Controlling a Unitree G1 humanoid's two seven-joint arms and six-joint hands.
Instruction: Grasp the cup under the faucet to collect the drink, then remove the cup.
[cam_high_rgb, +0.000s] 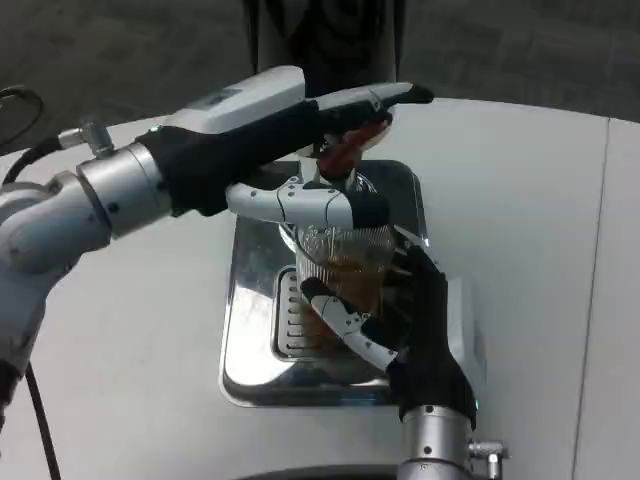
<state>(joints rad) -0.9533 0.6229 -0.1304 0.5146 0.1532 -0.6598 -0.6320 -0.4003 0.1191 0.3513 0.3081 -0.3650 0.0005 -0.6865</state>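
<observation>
We see a clear, glossy plastic cup (345, 265) with ribbed, light-catching walls and an amber liquid showing through. Beneath it we note a drip tray (250, 340) of polished metal, mirror-bright, with a slotted grate. The faucet handle (345, 150) looks like smooth red plastic. The left hand (300, 150) and right hand (415, 320) show smooth white plastic shells over matt black covering; the forearms appear as brushed silver metal. The table (530, 230) is white, matt and smooth.
</observation>
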